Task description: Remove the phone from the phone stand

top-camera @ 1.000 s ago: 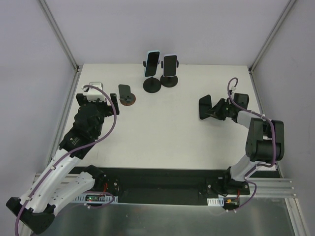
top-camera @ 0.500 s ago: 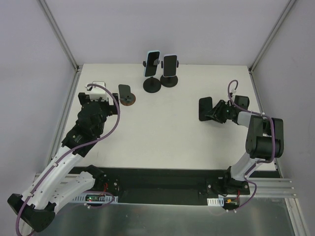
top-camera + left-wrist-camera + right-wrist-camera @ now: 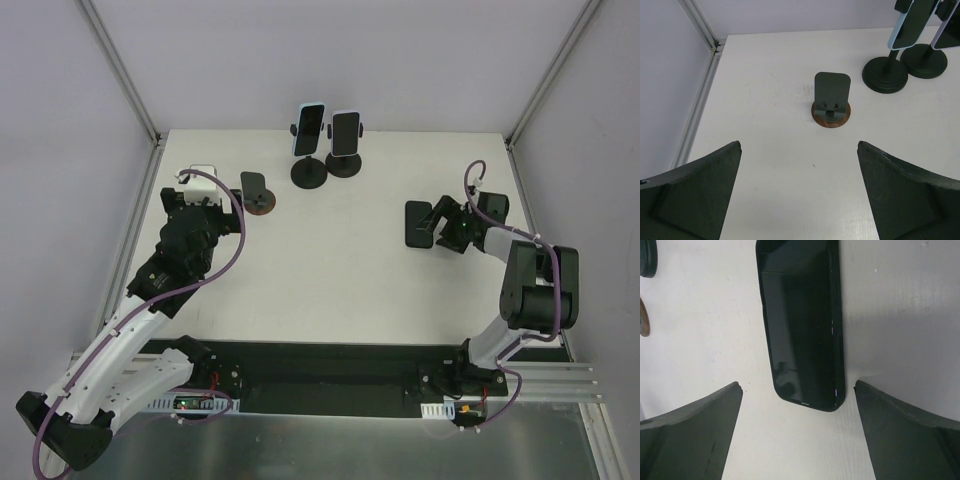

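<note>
Tabletop (image 3: pixel 340 270): white, matte, faint fine weave close up; pale walls and bare metal rails around it.

Left arm (image 3: pixel 150 290): white lower shell, black jointed upper links, purple cable looped along it. Left fingers (image 3: pixel 700 195) are dark, blunt wedges spread wide with nothing between them, pointed at the empty stand from a little way back.

Right arm (image 3: pixel 535 290): same build, folded at the elbow, reaching in from the right edge. Right fingers (image 3: pixel 695 430) are spread wide, one on each side of the phone's near end, with bare tabletop showing in both gaps. No contact seen.

Two stands at the far edge: round black bases (image 3: pixel 308 174), thin posts, each with a pale-edged handset (image 3: pixel 310 128) clamped upright.

Phone (image 3: pixel 802 325): black, glossy, rounded corners, reflective glass face up. It lies flat on the tabletop on the right side, well apart from every stand.

Empty stand (image 3: pixel 831 100): dark flat back plate with rounded top corners, tilted back on a small round brown wood-look base. Sits left of the two far stands, nothing on it.

Change from a second ago: the right fingers were then pinched on the phone, which looked tipped up; they have since parted and the phone is down flat. The left arm has barely shifted.
</note>
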`<state>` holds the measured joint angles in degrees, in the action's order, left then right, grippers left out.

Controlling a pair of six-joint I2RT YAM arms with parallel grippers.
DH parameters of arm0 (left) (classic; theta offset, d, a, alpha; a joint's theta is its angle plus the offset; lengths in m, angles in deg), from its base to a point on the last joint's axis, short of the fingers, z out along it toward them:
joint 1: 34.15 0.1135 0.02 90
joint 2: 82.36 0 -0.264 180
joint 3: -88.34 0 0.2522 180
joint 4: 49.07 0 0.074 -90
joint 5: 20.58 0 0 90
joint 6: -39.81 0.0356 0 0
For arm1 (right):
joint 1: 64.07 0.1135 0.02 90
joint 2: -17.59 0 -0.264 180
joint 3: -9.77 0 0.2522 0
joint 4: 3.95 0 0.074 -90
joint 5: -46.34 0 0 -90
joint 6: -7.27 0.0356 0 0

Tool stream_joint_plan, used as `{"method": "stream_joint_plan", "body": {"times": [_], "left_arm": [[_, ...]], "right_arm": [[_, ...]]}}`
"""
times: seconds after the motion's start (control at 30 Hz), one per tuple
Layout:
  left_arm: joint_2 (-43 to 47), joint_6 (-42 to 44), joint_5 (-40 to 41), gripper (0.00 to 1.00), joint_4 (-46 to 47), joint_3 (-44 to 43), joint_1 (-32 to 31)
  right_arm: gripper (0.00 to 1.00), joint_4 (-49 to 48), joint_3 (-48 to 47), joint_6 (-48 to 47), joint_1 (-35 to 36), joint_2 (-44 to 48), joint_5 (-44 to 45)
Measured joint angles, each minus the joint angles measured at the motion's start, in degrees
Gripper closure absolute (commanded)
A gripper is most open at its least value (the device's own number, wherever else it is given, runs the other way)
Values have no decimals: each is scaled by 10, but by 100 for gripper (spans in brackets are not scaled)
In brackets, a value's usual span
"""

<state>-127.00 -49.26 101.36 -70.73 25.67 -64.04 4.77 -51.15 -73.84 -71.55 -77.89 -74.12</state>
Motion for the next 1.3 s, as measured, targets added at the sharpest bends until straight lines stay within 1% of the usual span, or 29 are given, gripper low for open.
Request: {"method": "stream_joint_plan", "body": {"times": [0.17, 0.33, 0.47, 0.63, 0.73, 0.83, 1.07, 1.3], "left_arm": [[-3, 0, 0, 1, 0, 0, 0], [-4, 0, 0, 1, 0, 0, 0], [-4, 0, 0, 1, 0, 0, 0], [-7, 0, -1, 1, 0, 0, 0], [-10, 0, -2, 1, 0, 0, 0], [-10, 0, -2, 1, 0, 0, 0], [-10, 0, -2, 1, 0, 0, 0], [-10, 0, -2, 1, 0, 0, 0]], "right_arm": [[4, 48, -5, -35, 24, 25, 72], [4, 108, -19, -68, 71, 45, 157], [4, 133, -23, -89, 117, 72, 194], [4, 139, -46, -103, 193, 83, 198], [4, 140, -59, -104, 217, 78, 188], [4, 139, -83, -104, 234, 47, 177], [4, 139, -102, -100, 248, -29, 153], [4, 142, -108, -98, 248, -34, 166]]}}
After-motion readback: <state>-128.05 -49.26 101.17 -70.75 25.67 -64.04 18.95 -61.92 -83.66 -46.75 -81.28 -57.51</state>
